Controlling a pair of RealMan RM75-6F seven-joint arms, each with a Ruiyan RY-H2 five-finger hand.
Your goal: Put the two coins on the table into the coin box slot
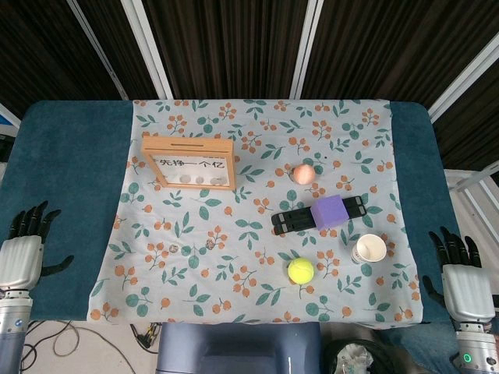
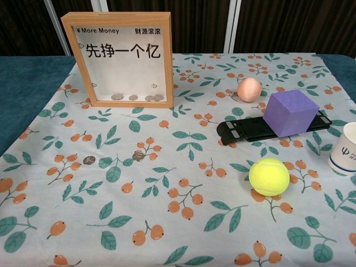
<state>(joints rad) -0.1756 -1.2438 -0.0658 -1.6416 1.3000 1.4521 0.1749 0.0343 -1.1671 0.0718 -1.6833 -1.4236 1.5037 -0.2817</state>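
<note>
A wooden-framed coin box [image 1: 188,162] [image 2: 123,58] stands upright at the back left of the floral cloth, its slot [image 1: 189,144] in the top edge and several coins lying inside at the bottom. Two coins lie flat on the cloth in front of it: one [image 2: 89,160] [image 1: 173,248] further left, one [image 2: 138,156] [image 1: 209,243] to its right. My left hand [image 1: 27,245] is raised above the table's left edge, fingers spread, holding nothing. My right hand [image 1: 460,269] is raised above the right edge, also spread and holding nothing. Both hands are far from the coins.
A purple cube [image 1: 329,212] [image 2: 291,112] sits on a black holder [image 1: 292,221] [image 2: 245,129]. A peach ball [image 1: 303,173] [image 2: 249,89], a yellow tennis ball [image 1: 301,270] [image 2: 269,176] and a white paper cup [image 1: 368,249] [image 2: 344,148] stand on the right half.
</note>
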